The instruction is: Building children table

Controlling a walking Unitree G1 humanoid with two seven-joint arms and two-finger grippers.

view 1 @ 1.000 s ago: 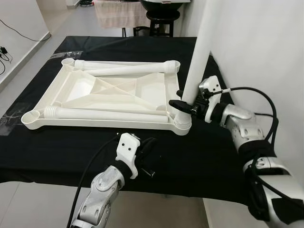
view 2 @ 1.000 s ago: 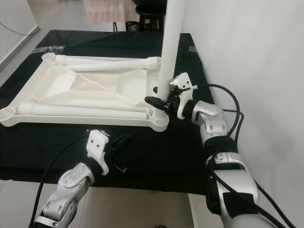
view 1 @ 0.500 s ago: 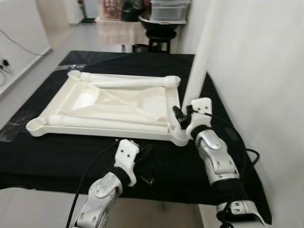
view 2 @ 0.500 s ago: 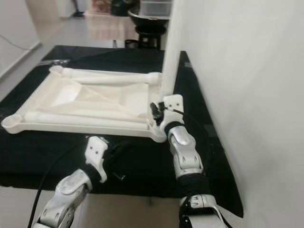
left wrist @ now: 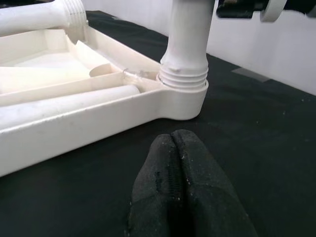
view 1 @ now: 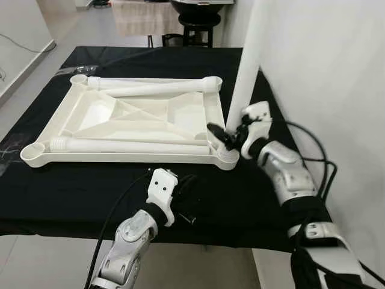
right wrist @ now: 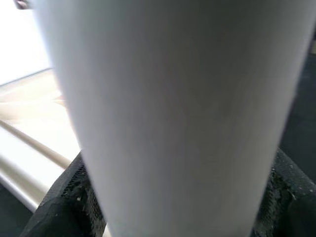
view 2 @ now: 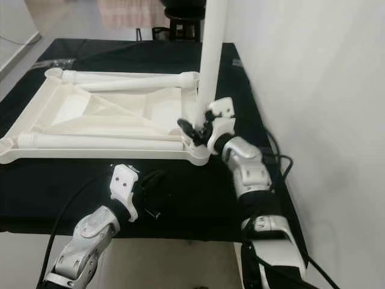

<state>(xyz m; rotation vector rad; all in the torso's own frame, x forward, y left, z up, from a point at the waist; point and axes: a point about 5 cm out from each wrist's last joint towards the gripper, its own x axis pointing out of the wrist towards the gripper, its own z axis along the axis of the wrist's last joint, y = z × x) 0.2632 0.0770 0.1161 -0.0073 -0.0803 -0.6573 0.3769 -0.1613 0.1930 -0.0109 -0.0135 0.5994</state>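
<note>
Left eye view: the right tool (view 1: 227,136) pinches the upright leg (view 1: 245,72) just above its corner socket (view 1: 225,158); left tool (left wrist: 183,190), pressed together, lies nearer the robot.

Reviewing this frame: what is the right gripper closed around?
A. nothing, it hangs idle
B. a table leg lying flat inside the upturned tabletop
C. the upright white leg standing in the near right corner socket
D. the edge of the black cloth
C: the right gripper clasps the upright white leg just above the corner socket of the upturned tabletop.
</note>
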